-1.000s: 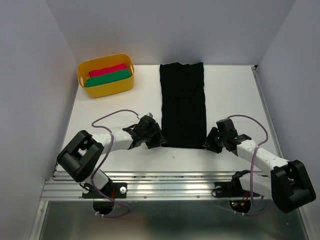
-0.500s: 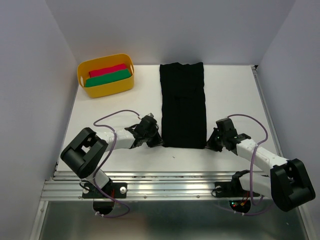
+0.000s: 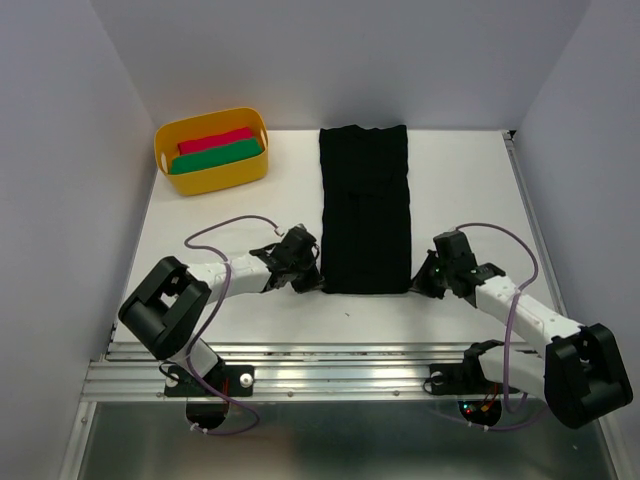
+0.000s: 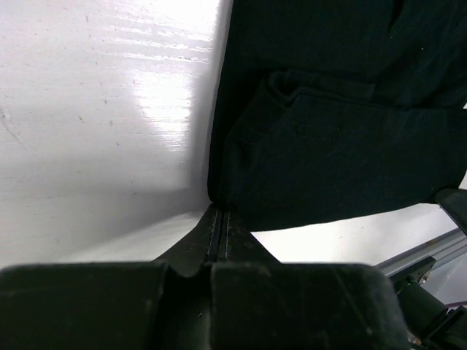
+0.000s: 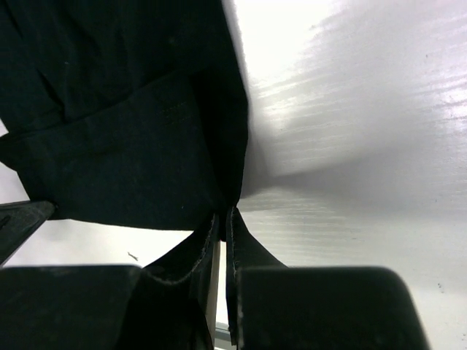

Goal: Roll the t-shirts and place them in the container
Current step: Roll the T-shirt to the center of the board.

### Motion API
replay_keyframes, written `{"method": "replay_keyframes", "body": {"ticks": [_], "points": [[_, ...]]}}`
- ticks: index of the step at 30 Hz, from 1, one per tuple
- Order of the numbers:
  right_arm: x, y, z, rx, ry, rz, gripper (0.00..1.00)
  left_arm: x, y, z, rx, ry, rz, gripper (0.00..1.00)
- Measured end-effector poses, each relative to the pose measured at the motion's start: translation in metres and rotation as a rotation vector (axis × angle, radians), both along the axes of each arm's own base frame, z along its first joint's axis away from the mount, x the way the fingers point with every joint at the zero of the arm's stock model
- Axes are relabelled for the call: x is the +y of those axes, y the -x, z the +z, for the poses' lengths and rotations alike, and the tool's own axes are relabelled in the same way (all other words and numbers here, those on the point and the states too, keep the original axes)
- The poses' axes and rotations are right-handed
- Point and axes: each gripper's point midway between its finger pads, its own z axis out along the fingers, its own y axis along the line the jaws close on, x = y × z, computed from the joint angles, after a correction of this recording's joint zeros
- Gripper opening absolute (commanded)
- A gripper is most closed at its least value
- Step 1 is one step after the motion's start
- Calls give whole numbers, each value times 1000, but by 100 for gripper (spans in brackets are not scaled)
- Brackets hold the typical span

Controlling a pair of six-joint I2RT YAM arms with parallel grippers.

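Observation:
A black t-shirt (image 3: 365,205) lies folded into a long strip down the middle of the white table, with its near hem towards the arms. My left gripper (image 3: 313,283) is at the hem's near-left corner. In the left wrist view its jaws are pressed together and the tips pinch the t-shirt (image 4: 328,160) corner at my left gripper (image 4: 219,212). My right gripper (image 3: 419,284) is at the near-right corner. In the right wrist view the t-shirt (image 5: 124,146) edge is caught between the nearly closed tips of my right gripper (image 5: 228,214).
A yellow tub (image 3: 215,178) stands at the back left of the table, holding a red roll (image 3: 215,139) and a green roll (image 3: 216,156). The table's metal rail (image 3: 330,375) runs along the near edge, between the arm bases.
Both grippers have gone from open to shut on the t-shirt's near corners. Each has stayed almost in place at the hem.

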Motion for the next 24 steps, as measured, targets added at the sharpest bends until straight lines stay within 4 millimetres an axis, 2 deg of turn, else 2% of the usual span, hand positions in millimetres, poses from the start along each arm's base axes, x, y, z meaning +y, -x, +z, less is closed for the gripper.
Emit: {"method": "replay_keyframes", "body": {"ticks": [7,24], "points": [[0,-8,10,-19,7,-8,2,-1,-4,10,0,-16,-6,0],[-2,-8,9,0,23,-9,1,-2,-13,24,-5,-14,-10,0]]}}
